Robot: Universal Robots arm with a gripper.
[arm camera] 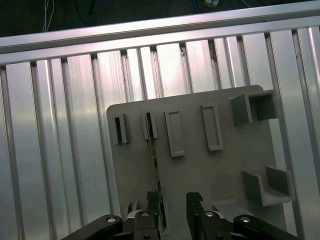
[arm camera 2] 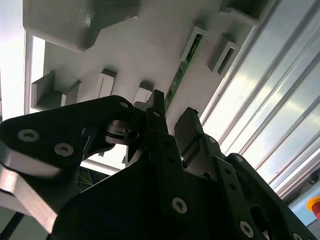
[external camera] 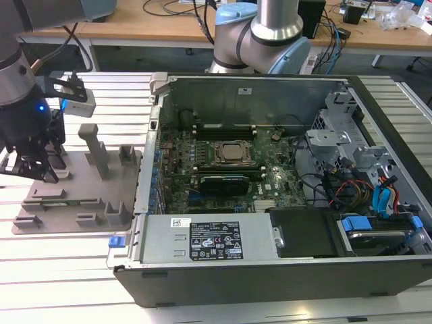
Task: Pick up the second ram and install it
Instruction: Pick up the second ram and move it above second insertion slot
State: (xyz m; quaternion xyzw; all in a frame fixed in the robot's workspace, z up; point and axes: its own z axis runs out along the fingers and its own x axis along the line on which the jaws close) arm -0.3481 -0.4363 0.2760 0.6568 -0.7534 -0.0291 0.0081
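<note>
Ribbed aluminium tabletop (arm camera: 50, 125); thin green second ram (arm camera: 155, 165) seemingly beside black pincer (arm camera: 173, 201).

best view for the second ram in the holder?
First wrist view: the second ram runs edge-on, nearly full length, from its holder slot towards the open gripper. Second wrist view gives a green stretch past the gripper. In the exterior view it is too small to tell.

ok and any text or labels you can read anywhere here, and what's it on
Black label on the power supply, exterior view: white print and symbols, too small to read.
White sticker just above that label: too small to read.
The second ram, grey holder and claw, in both wrist views: no readable text.
</note>
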